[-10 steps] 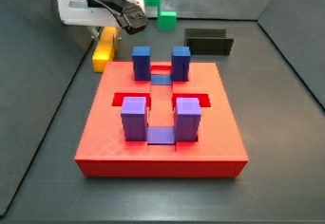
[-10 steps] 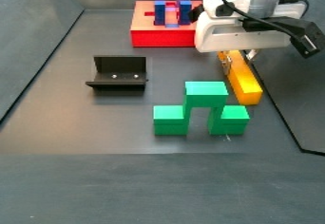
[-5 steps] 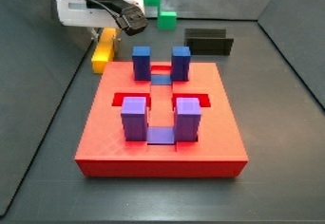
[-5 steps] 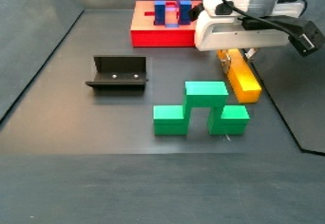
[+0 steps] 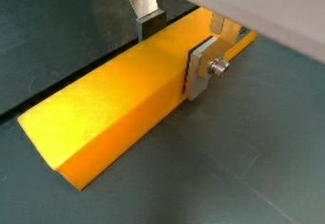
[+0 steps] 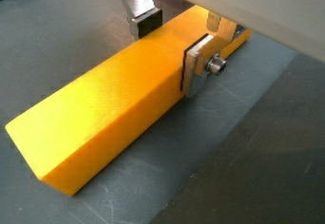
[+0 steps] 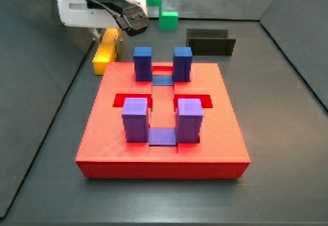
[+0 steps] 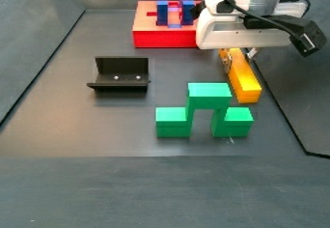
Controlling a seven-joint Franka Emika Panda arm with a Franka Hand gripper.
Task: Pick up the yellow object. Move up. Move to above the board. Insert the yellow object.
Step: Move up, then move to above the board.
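Item 1, gripper [image 5: 174, 46]: low over the middle of the yellow object [image 5: 121, 95], one finger [image 5: 202, 66] flat against one long side and the other on the opposite side. You have the plates straddling the bar's narrow width, so closing squeezes its flat long faces. The plates look pressed to the bar in both wrist views, so read the grasp as closed on it, or very nearly; whether the bar has left the floor you cannot tell

Item 2, yellow object [image 8: 242, 79]: lying flat on the dark floor beside the board [image 8: 160, 35], near one of its corners, long axis running away from it. You are gripping near the middle, with both ends sticking out

Item 3, board [image 7: 163, 134]: red slab with recessed slots between blue and purple posts [image 7: 134, 121]. The posts stand tall, which is why you must climb before crossing over

Item 4, green blocks [image 8: 202, 109]: just beside one end of the bar, apparently not touching. Lift straight up to avoid brushing them

Item 5, fixture [image 8: 119, 75]: well apart, out of your path
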